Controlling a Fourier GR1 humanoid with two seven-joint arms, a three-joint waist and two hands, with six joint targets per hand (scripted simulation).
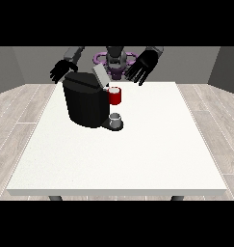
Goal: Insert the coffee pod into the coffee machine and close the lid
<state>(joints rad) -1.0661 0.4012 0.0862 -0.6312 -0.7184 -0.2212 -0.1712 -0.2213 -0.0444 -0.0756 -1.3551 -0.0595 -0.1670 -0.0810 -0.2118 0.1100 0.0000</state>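
I see a wide white bench [137, 164] on a pale plank floor, grey walls behind. Its near half is bare. Further back, left of centre, stands the black boxy coffee machine [84, 103], its grey lid [99, 75] tilted up. At its right side a small grey thing [116, 118] sits on the machine's base, a red thing at the machine [115, 95] just above it. I cannot tell the grey thing for the pod. Beyond, the black hand at the view's left [60, 71] hangs with fingers spread behind the machine; the black hand at the view's right [141, 68] hovers over the far edge, fingers straight and apart.
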